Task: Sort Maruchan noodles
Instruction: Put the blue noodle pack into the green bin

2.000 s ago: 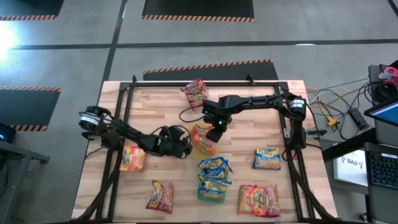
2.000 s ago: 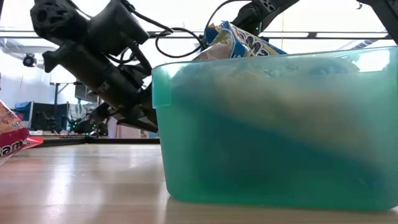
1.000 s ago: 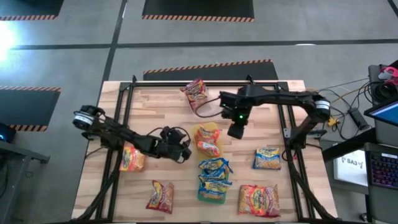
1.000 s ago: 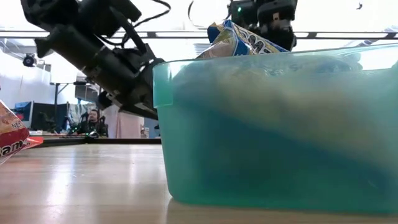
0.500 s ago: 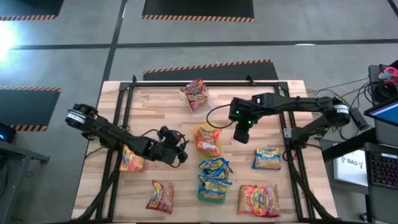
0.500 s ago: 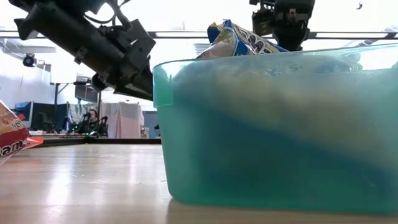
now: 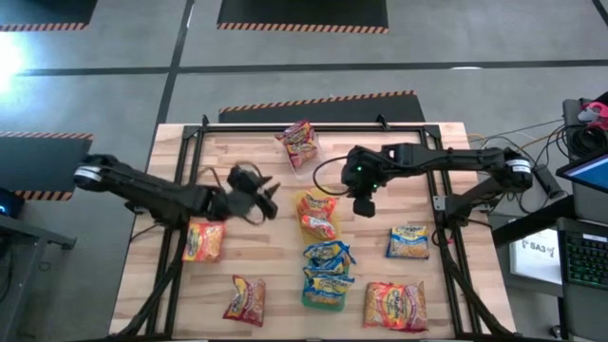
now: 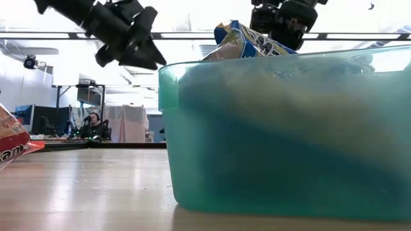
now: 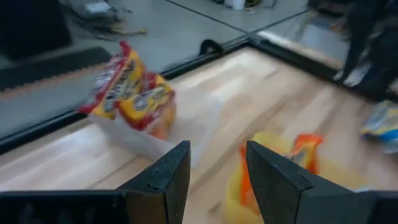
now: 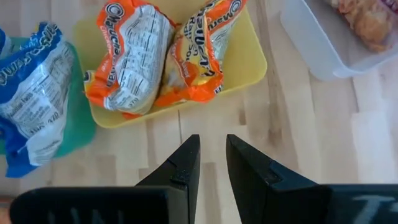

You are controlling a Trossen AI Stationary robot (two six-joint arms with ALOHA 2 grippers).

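Note:
Two orange packets [image 10: 161, 53] lie in the yellow tray [image 7: 315, 215] at mid-table. Blue packets [image 7: 327, 258] fill the green tray [image 8: 289, 128] in front of it. A red packet [image 7: 298, 139] rests in the clear tray [image 9: 155, 140] near the far edge. Loose packets lie flat on the table: orange-red [image 7: 202, 239], red [image 7: 245, 298], blue-yellow [image 7: 408, 240] and a red pile [image 7: 394, 304]. My left gripper [image 7: 269, 196] hovers left of the yellow tray, open and empty. My right gripper [image 7: 364, 205] hangs just right of that tray, fingers slightly apart [image 10: 212, 165], empty.
Black frame rails [image 7: 190, 142] run along the left, far and right sides of the wooden table [image 7: 237, 161]. Bare wood lies between the clear tray and the yellow tray, and along the far right part. Cables and a laptop sit off the table's right edge.
My left gripper has risen well above the table and drawn back toward the far-left, away from the near side of the yellow tray. My right gripper has risen and moved from over the yellow tray to just right of it. The orange packets have shifted with the yellow tray; the others have not moved.

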